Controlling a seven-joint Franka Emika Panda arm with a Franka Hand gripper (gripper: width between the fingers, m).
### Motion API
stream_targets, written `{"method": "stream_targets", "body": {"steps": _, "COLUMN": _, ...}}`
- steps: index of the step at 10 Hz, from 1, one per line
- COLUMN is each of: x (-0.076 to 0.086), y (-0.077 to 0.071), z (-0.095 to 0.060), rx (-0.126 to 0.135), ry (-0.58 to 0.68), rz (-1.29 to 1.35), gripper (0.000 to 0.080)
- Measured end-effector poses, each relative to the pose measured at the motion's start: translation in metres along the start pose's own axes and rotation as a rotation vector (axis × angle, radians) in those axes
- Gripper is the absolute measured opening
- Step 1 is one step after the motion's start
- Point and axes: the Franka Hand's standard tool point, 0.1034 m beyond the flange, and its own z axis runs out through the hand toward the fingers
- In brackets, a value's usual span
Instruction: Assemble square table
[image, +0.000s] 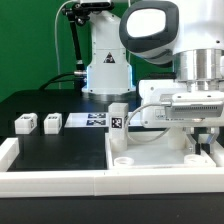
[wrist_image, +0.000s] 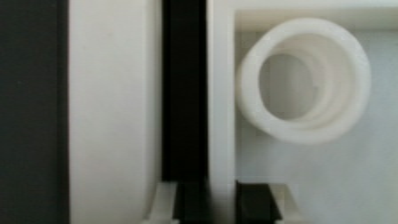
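The square table's top (image: 150, 152) is a large white slab with a raised rim, lying at the exterior view's right. One leg block (image: 118, 117) stands upright at its far left corner. Two more leg blocks (image: 25, 123) (image: 52, 121) rest on the black table to the left. My gripper (image: 205, 147) is down on the slab's right side. In the wrist view the gripper (wrist_image: 221, 205) is shut on the slab's thin white rim (wrist_image: 221, 100), one dark finger (wrist_image: 192, 206) on each side. A round screw socket (wrist_image: 302, 85) lies just beside the rim.
The marker board (image: 90, 120) lies flat to the right of the loose leg blocks. A long low white barrier wall (image: 60, 178) runs along the front. The robot's base (image: 105, 60) stands at the back.
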Motion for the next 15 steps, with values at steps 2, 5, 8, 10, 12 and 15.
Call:
{"method": "stream_targets", "body": {"steps": 2, "x": 0.001, "y": -0.012, "z": 0.003, "rx": 0.029, "ry": 0.012, "rz": 0.008, "gripper": 0.0298}}
{"method": "stream_targets", "body": {"steps": 5, "x": 0.004, "y": -0.027, "z": 0.006, "rx": 0.064, "ry": 0.026, "rz": 0.017, "gripper": 0.0592}}
{"method": "stream_targets", "body": {"steps": 8, "x": -0.008, "y": -0.028, "z": -0.008, "rx": 0.065, "ry": -0.002, "rz": 0.035, "gripper": 0.0646}}
{"method": "stream_targets", "body": {"steps": 10, "x": -0.021, "y": -0.02, "z": -0.028, "rx": 0.062, "ry": -0.038, "rz": 0.077, "gripper": 0.0649}}
{"method": "stream_targets", "body": {"steps": 12, "x": -0.032, "y": -0.021, "z": -0.05, "rx": 0.058, "ry": -0.072, "rz": 0.101, "gripper": 0.0649}}
{"method": "stream_targets", "body": {"steps": 15, "x": -0.028, "y": -0.053, "z": -0.042, "rx": 0.044, "ry": -0.068, "rz": 0.038, "gripper": 0.0649}}
